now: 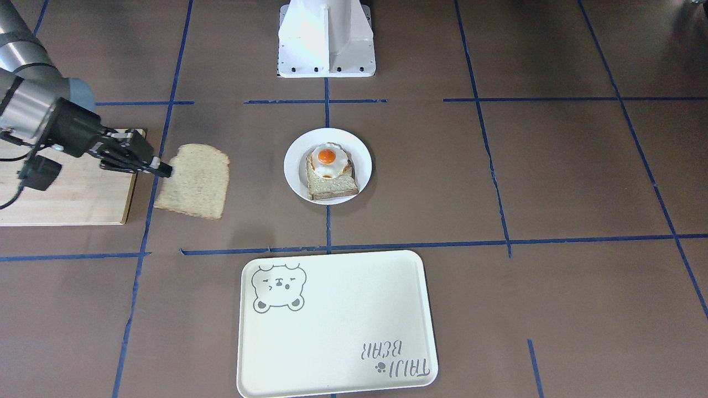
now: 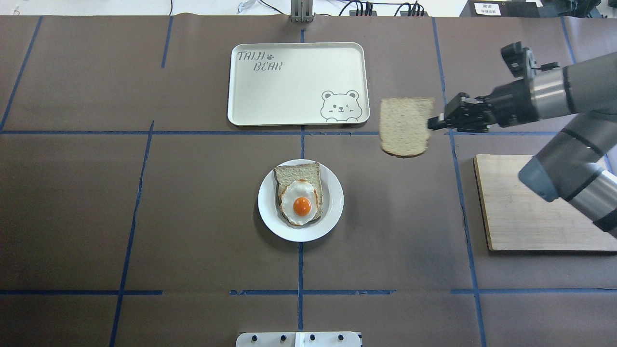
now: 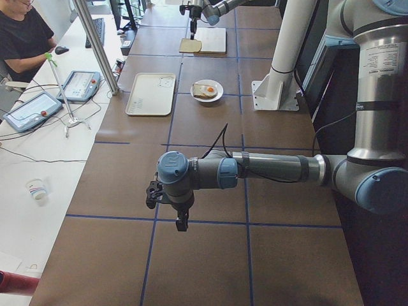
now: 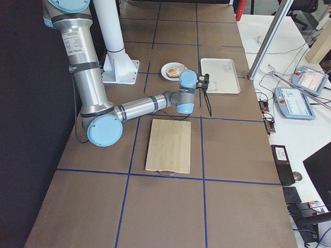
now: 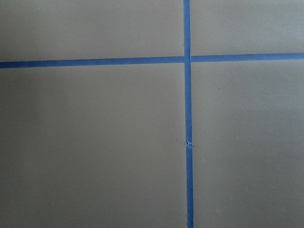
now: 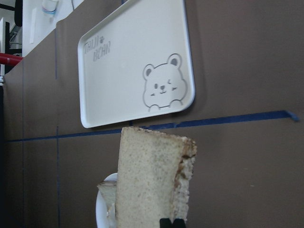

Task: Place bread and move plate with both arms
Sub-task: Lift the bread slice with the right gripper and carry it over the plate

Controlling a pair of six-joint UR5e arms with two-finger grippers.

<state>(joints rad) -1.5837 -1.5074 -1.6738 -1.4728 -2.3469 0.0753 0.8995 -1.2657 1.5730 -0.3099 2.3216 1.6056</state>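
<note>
My right gripper [image 2: 434, 123] is shut on one edge of the bread [image 2: 405, 126], a plain speckled slice with a brown crust. It holds the slice flat in the air between the wooden board and the plate. In the front view the gripper [image 1: 163, 170] and the bread [image 1: 193, 179] are at the left. The right wrist view shows the slice [image 6: 152, 180] close up. The small white plate [image 2: 332, 202] sits at the table's middle and carries a toasted slice with a fried egg [image 2: 301, 202]. My left gripper [image 3: 182, 220] shows only in the left side view, far from these things; I cannot tell its state.
A cream tray with a bear drawing [image 2: 289, 96] lies beyond the plate. A wooden board [image 2: 530, 212] lies under my right arm. A white pedestal [image 1: 326, 38] stands at the robot's side of the table. Blue tape lines cross the brown surface.
</note>
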